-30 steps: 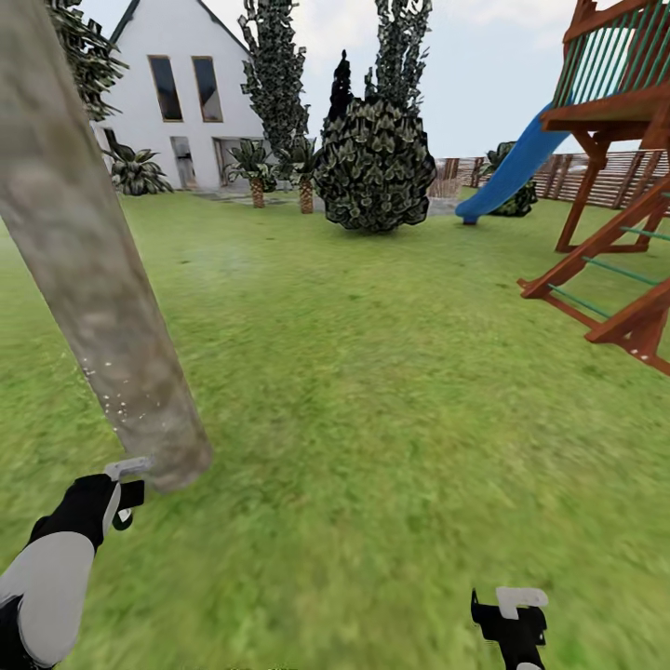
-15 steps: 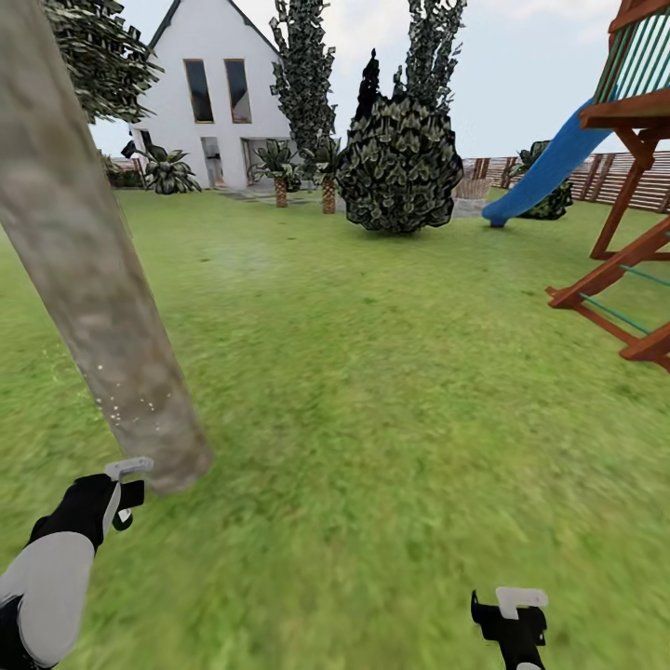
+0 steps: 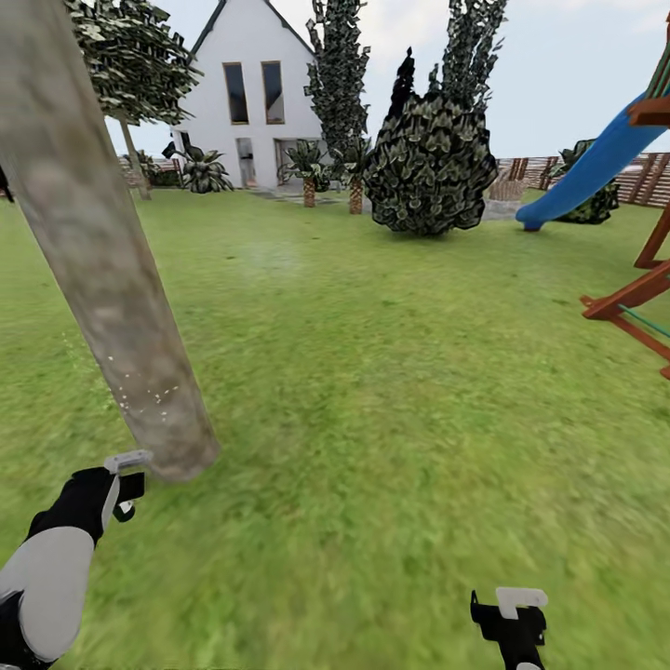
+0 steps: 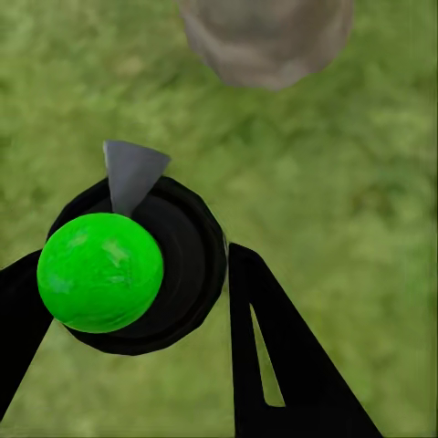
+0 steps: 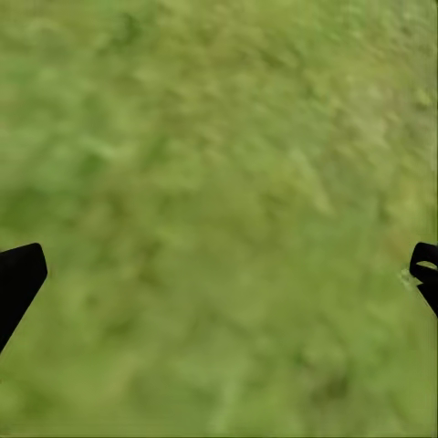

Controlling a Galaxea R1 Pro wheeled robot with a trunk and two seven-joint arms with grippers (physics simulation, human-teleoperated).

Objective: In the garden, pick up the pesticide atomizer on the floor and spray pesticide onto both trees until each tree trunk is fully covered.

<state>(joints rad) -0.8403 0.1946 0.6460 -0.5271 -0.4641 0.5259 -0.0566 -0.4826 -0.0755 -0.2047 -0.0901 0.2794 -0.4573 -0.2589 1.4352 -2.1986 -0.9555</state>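
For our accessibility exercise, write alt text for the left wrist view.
A black spray bottle with a green ball top sits in the left claw, its grey nozzle aimed at a tree trunk base on the grass.

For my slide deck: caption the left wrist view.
Left gripper holding the green-capped atomizer near the tree trunk base.

Tree trunk [image 3: 102, 279] blocks just ahead of left gripper [image 3: 121, 484]; open lawn [image 3: 400, 391] ahead of right gripper [image 3: 512, 619].
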